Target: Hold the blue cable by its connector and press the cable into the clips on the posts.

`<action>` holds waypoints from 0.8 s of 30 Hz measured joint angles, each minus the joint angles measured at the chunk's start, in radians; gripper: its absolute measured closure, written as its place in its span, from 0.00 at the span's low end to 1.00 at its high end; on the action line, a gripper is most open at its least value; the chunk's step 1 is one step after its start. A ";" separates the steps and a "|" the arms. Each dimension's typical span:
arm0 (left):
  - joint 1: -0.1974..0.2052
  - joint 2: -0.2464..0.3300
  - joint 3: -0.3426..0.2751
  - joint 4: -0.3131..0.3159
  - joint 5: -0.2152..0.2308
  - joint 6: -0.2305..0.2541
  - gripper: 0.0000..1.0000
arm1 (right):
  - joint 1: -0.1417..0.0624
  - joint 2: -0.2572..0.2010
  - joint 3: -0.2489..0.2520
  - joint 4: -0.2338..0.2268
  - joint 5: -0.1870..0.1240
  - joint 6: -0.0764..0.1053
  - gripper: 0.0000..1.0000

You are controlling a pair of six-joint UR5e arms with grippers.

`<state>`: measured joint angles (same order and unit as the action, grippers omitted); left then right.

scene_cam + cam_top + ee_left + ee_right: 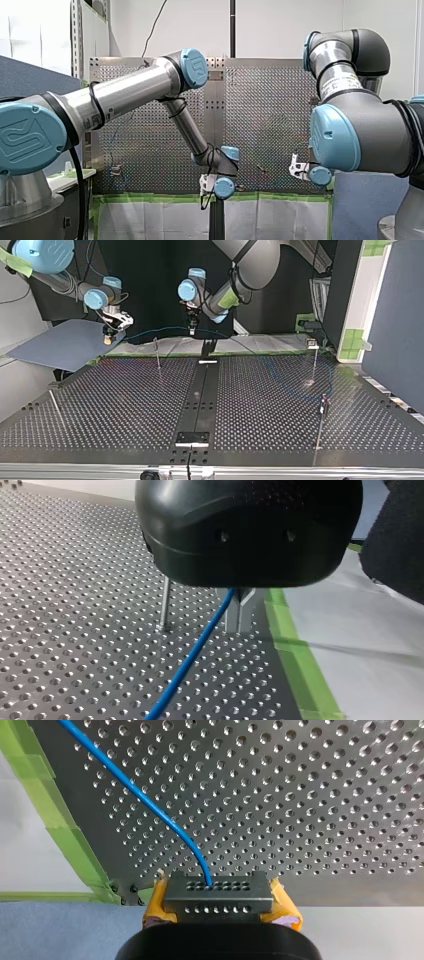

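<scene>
In the right wrist view, my right gripper [218,885] is shut on a grey perforated connector [217,897], held between its yellow pads [282,902]. The blue cable [150,802] leaves the connector and runs out over the perforated table. My left gripper [238,622] has its metal fingers shut on the same cable [190,660], close above the table beside a thin post [165,602]. In the top view, my right gripper [108,337] hangs at the left and my left gripper [191,329] near the middle, both along the far edge. A post [157,352] stands between them.
Two more posts [314,357] [323,410] stand at the top view's right, where the cable loops on the table. A black rail [200,390] runs down the table's middle. Green tape [295,655] and a pale sheet border the far edge. A grey-blue board [65,342] lies at the left.
</scene>
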<state>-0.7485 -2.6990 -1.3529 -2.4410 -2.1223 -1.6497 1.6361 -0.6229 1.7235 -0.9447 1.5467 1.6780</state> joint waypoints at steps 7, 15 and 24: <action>0.008 0.000 0.063 -0.016 0.005 -0.004 1.00 | -0.014 0.022 -0.026 0.026 0.000 -0.003 1.00; 0.027 0.000 0.126 -0.033 0.011 -0.004 1.00 | -0.021 0.025 -0.065 0.054 -0.007 -0.001 1.00; 0.044 -0.001 0.164 -0.056 0.014 0.001 1.00 | -0.030 0.025 -0.112 0.102 -0.009 -0.010 1.00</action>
<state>-0.7044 -2.7001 -1.1889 -2.4971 -2.1079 -1.6483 1.6062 -0.5979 1.6119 -0.8426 1.5373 1.6681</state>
